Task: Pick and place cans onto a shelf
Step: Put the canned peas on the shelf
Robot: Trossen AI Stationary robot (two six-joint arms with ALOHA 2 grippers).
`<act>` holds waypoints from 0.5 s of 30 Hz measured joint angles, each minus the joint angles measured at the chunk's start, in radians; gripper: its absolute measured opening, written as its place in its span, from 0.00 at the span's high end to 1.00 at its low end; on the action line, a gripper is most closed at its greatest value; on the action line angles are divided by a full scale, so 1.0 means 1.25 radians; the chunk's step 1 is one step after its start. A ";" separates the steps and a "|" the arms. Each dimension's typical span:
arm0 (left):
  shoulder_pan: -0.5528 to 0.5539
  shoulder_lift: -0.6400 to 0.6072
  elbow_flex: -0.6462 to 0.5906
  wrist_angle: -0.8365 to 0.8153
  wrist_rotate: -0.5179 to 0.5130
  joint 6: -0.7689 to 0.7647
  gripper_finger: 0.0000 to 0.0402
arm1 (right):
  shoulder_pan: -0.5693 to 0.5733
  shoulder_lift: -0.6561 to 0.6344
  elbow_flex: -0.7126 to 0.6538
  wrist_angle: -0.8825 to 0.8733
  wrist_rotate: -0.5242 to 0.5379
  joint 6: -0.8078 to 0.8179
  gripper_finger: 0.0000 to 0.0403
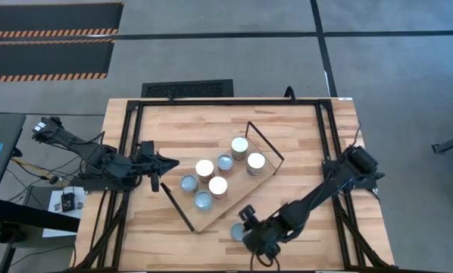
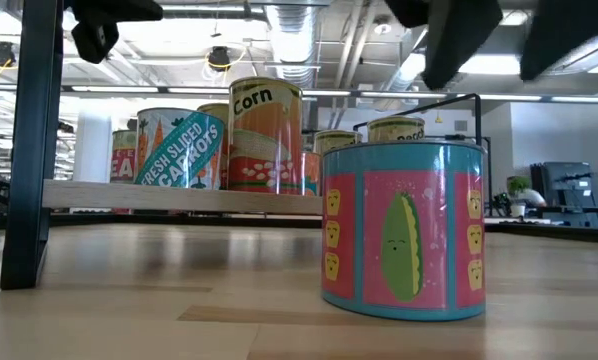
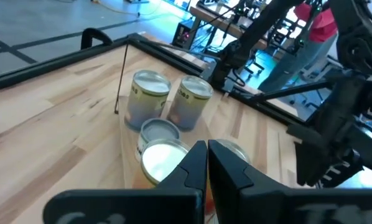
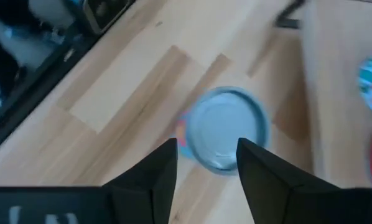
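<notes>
The shelf point(image 1: 238, 180), a light-wood board with black wire brackets, lies slantwise on the table's middle. Several cans point(image 1: 218, 186) stand upright on it; they also show in the low view point(image 2: 264, 135) and the left wrist view point(image 3: 147, 98). One can with a blue-grey top and a pink and teal label point(image 2: 404, 230) stands alone on the tabletop near the front edge point(image 1: 236, 232). My right gripper point(image 4: 206, 163) is open just above this can point(image 4: 226, 135), its fingers apart over the lid, not touching. My left gripper point(image 3: 208, 163) is shut and empty, raised at the shelf's left end point(image 1: 160, 165).
A black metal frame point(image 1: 128, 121) runs around the tabletop's edges, and the shelf's brackets show in the low view point(image 2: 34, 140). Bare wood lies left of the lone can point(image 1: 158, 235). A wire bracket point(image 1: 266, 140) rises at the shelf's far end.
</notes>
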 joint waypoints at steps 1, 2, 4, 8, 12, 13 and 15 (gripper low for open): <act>0.000 0.000 0.000 0.000 0.000 0.000 1.00 | 0.000 0.013 0.011 -0.008 -0.010 -0.016 0.54; 0.000 0.000 0.000 0.000 0.000 0.001 1.00 | 0.000 0.025 0.021 -0.011 -0.018 -0.030 0.55; 0.000 -0.002 0.000 0.000 0.000 0.001 1.00 | 0.001 0.039 0.029 -0.016 -0.028 -0.053 0.57; 0.000 -0.002 0.000 -0.002 0.002 0.007 1.00 | 0.001 0.060 0.031 -0.019 -0.033 -0.064 0.62; 0.000 -0.002 0.000 -0.007 0.001 0.013 1.00 | 0.000 0.081 0.030 -0.019 -0.032 -0.073 0.66; 0.000 -0.002 0.000 -0.006 0.001 0.016 1.00 | 0.000 0.086 0.030 -0.021 -0.029 -0.080 0.67; 0.000 -0.002 0.000 -0.007 0.001 0.020 1.00 | 0.000 0.090 0.031 -0.018 -0.022 -0.083 0.69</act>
